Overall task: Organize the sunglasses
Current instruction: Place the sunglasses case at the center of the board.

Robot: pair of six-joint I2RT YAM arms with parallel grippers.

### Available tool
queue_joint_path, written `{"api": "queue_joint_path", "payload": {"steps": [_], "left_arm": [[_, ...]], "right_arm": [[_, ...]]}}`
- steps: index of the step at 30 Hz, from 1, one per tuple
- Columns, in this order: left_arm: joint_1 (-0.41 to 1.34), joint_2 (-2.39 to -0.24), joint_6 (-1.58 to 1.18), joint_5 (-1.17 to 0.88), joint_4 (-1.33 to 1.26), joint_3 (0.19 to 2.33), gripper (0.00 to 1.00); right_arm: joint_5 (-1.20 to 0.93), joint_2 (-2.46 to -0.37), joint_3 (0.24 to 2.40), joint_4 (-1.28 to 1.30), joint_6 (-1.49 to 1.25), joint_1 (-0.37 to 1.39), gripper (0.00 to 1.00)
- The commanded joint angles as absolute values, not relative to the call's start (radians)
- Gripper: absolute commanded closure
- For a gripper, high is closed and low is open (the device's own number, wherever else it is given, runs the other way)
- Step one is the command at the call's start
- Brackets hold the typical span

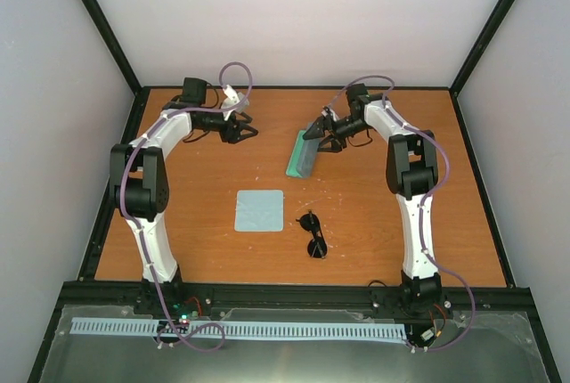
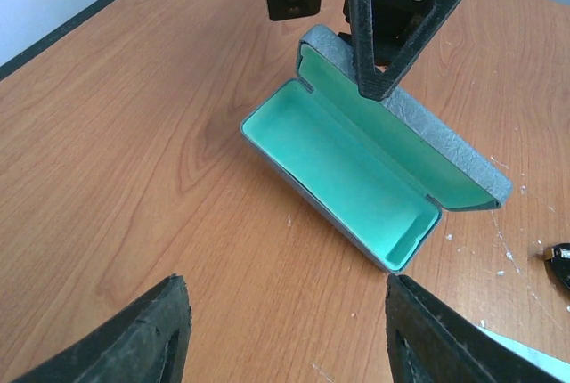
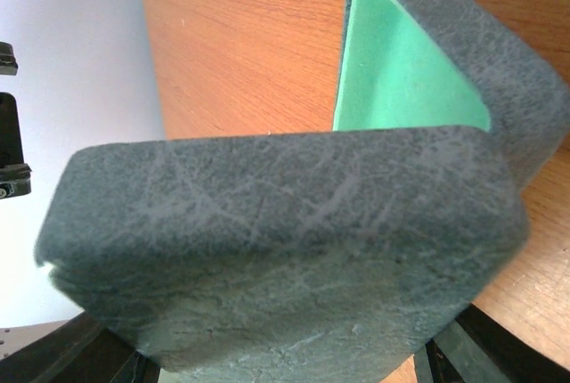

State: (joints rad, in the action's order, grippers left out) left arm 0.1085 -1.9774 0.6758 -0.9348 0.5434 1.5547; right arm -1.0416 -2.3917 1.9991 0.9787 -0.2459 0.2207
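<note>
1. The left hand (image 1: 242, 134) hovers over the back of the desk (image 1: 374, 223), left of centre, jaws spread wide and holding nothing. It faces the case and looks free to do the fetching.
2. A pale blue cloth (image 1: 259, 210) lies flat near the middle of the desk, touching nothing.
3. The grey-blue case (image 2: 356, 169) sits open towards the back. Its green lining is bare and nothing is inside, so it looks ready to be filled.
4. The sunglasses (image 1: 313, 233), a small black round-lensed pair, lie on the bare wood just right of the cloth. They are nearer the arm bases than the case, well apart from both hands, and not yet packed.
5. The right hand (image 1: 321, 138) is clamped on the case's raised lid, apparently to hold it open and steady.
6. No brand, label or lettering can be read on anything.
</note>
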Motion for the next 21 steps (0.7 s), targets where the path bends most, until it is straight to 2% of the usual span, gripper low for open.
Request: {"api": "queue_joint_path", "payload": {"steps": [1,12,21], "left_arm": [[0.107,-1.99,0.707,-0.957,0.565,1.565,0.39],[0.107,-1.988,0.696,-0.974,0.557,1.544,0.39],[0.107,-1.987,0.686,-0.98,0.532,1.523,0.39]], "right_arm": [[-1.008,-2.418,2.003,1.001,-0.25,0.227,0.94],[-0.966,-2.44,1.963,1.01,-0.25,0.235,0.79],[-0.956,-2.438,1.963,0.982,-0.278,0.235,0.55]]}}
